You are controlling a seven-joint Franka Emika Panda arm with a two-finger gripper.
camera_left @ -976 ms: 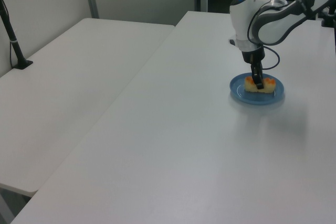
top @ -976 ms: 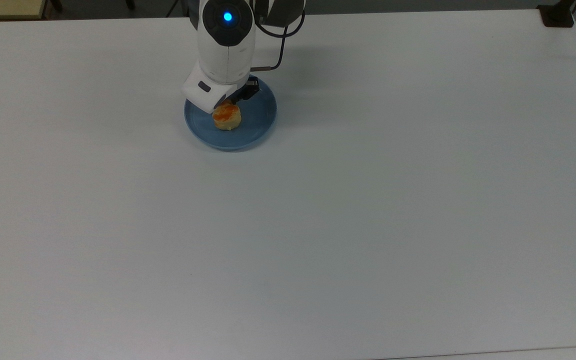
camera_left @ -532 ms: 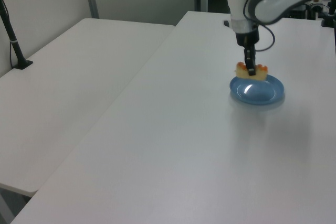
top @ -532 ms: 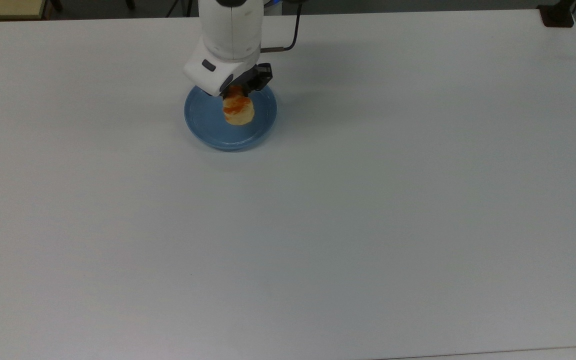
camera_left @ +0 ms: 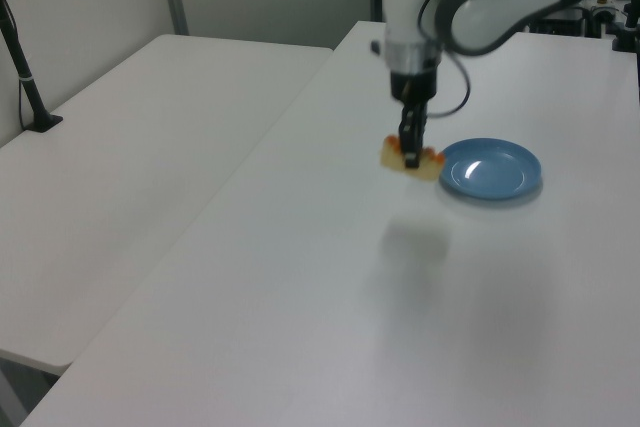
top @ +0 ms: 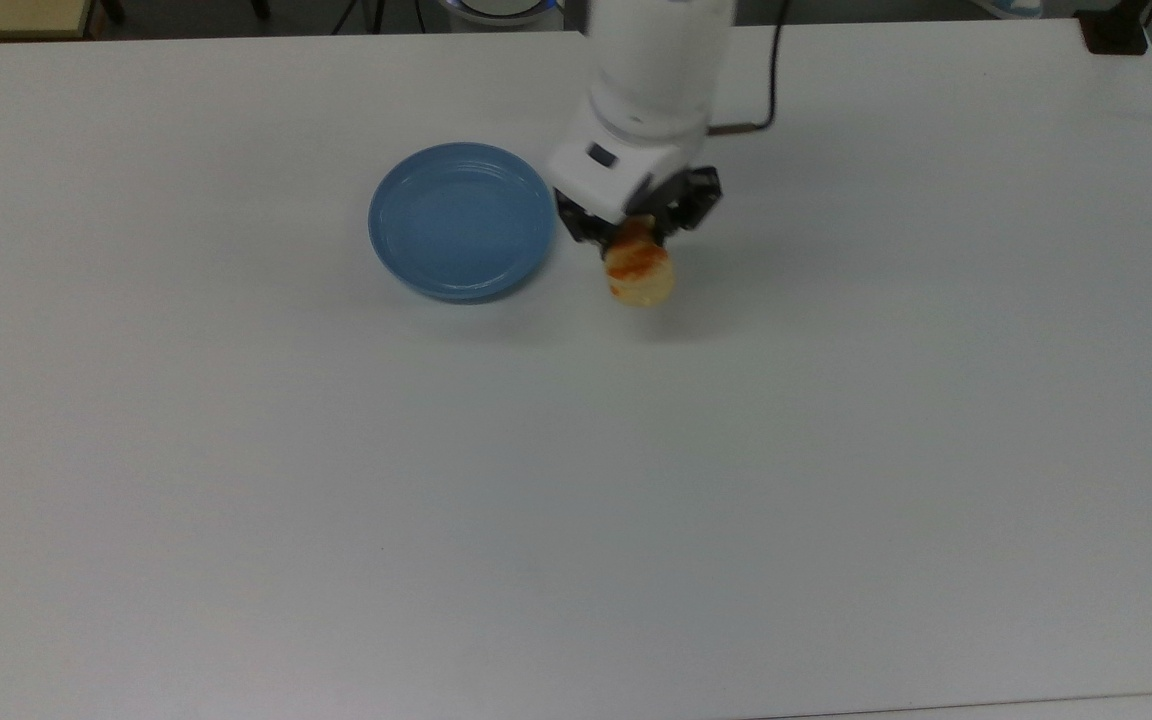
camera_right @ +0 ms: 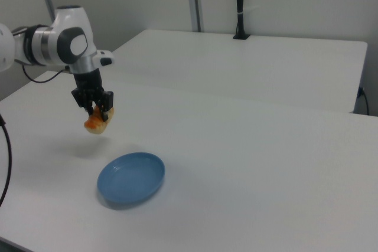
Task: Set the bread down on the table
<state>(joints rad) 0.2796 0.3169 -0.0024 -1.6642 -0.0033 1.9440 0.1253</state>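
The end effector [top: 636, 235] grips the bread [top: 639, 272], holding it in the air above the bare surface [top: 836, 450], just beside the blue plate [top: 461, 220] on the top view's right. The carry looks nearly done; next comes lowering and releasing onto the surface.

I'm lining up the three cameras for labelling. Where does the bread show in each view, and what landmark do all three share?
Top view: the bread hangs in the gripper, just off the right rim of the blue plate.
Left view: the bread is held above the table, just off the plate's left rim.
Right view: the bread is at left, above and left of the plate.
Shared landmark: the blue plate.
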